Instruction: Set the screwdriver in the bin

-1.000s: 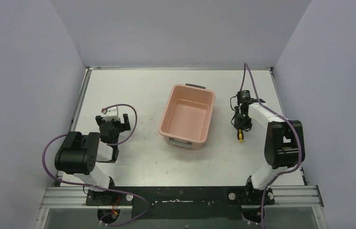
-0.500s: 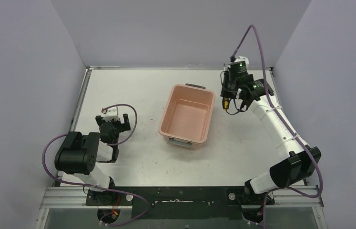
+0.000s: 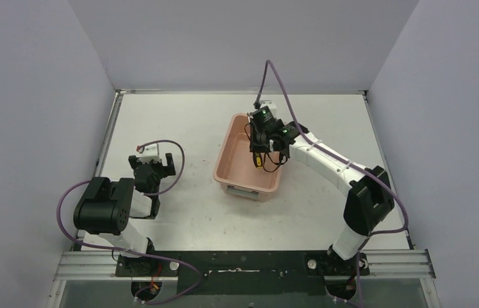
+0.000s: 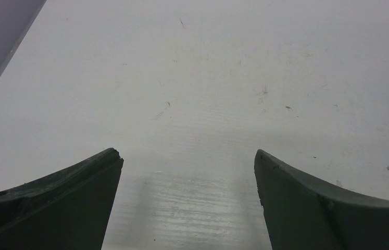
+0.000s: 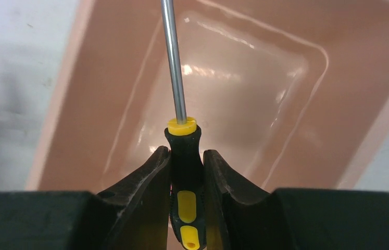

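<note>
My right gripper (image 3: 261,154) hangs above the inside of the salmon-pink bin (image 3: 227,160) in the top view. It is shut on the screwdriver (image 3: 258,158) by its black-and-yellow handle. In the right wrist view the gripper (image 5: 187,156) clamps the handle (image 5: 186,177) between both fingers, and the thin metal shaft (image 5: 174,67) points out over the bin's bare floor (image 5: 244,104). My left gripper (image 3: 159,165) is open and empty over the table at the left; in the left wrist view (image 4: 187,161) its jaws stand wide apart above bare tabletop.
The bin has grey handle clips at its far (image 3: 262,115) and near (image 3: 242,190) short ends. White walls enclose the table on three sides. A purple cable (image 3: 275,77) arcs up from the right wrist.
My right arm lifted the screwdriver from the table right of the bin, swung to the far right corner, then moved left until it hangs over the bin. The left arm has not moved.
</note>
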